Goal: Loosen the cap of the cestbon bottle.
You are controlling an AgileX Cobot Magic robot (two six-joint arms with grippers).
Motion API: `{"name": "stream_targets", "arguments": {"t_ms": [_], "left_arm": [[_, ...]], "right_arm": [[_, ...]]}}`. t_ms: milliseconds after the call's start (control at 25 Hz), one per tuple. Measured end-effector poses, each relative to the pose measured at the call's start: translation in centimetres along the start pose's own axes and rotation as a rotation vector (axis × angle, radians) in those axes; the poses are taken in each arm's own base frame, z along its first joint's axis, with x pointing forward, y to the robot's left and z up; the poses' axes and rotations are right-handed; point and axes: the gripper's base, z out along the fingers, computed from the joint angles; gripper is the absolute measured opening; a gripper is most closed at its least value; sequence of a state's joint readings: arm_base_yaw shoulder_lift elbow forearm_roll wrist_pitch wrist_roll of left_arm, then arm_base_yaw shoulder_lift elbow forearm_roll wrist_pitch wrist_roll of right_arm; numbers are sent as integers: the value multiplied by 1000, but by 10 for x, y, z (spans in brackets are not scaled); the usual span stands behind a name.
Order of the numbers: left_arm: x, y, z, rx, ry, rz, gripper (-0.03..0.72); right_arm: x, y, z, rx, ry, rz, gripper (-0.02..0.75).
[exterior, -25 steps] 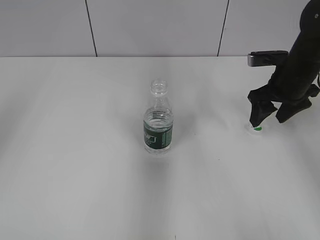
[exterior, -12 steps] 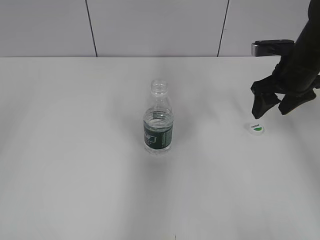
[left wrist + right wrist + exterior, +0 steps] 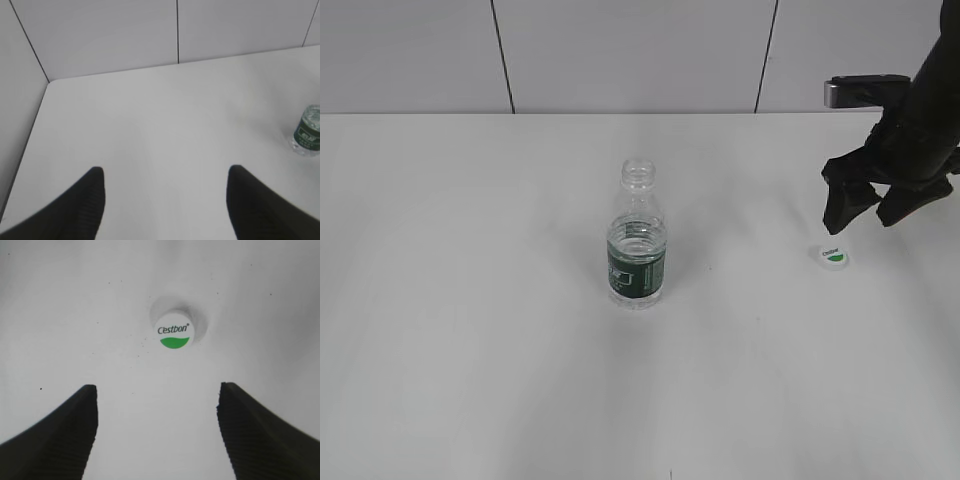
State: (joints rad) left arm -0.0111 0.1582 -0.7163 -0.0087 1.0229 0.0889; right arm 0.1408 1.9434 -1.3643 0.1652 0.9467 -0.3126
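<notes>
While the table looks unchanged, the right gripper has lifted off the cap and now hangs just above it, jaws spread wide and empty. Bottle stands upright mid-table, neck bare. Cap lies flat on the table, well right of the bottle, logo up, released. Left gripper sits far left of the bottle, jaws apart, holding nothing. Judgement: cap is fully off, so loosening is done.

The cestbon bottle is clear, glossy plastic with a dark green label. Its cap looks smooth white plastic (printed green), lying on the matt white tabletop.
</notes>
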Motion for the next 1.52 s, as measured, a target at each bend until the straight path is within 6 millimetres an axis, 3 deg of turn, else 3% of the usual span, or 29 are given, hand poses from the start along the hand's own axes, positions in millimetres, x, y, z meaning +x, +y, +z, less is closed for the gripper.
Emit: {"name": "stream_targets", "arguments": {"t_ms": [280, 440, 760, 1200, 1320, 1520], "left_arm": [[32, -3, -10, -1, -39, -1, 459], [40, -4, -2, 4, -12, -2, 456], [54, -6, 12, 22, 61, -10, 438], [55, -6, 13, 19, 71, -8, 435], [55, -6, 13, 19, 72, -7, 435], [55, -6, 13, 19, 72, -7, 435]], "right_arm": [[0, 0, 0, -1, 0, 0, 564], [0, 0, 0, 0, -1, 0, 564], [0, 0, -1, 0, -2, 0, 564], [0, 0, -1, 3, -1, -2, 564], [0, 1, -8, 8, -18, -5, 564], [1, 2, -42, 70, -110, -34, 564]]}}
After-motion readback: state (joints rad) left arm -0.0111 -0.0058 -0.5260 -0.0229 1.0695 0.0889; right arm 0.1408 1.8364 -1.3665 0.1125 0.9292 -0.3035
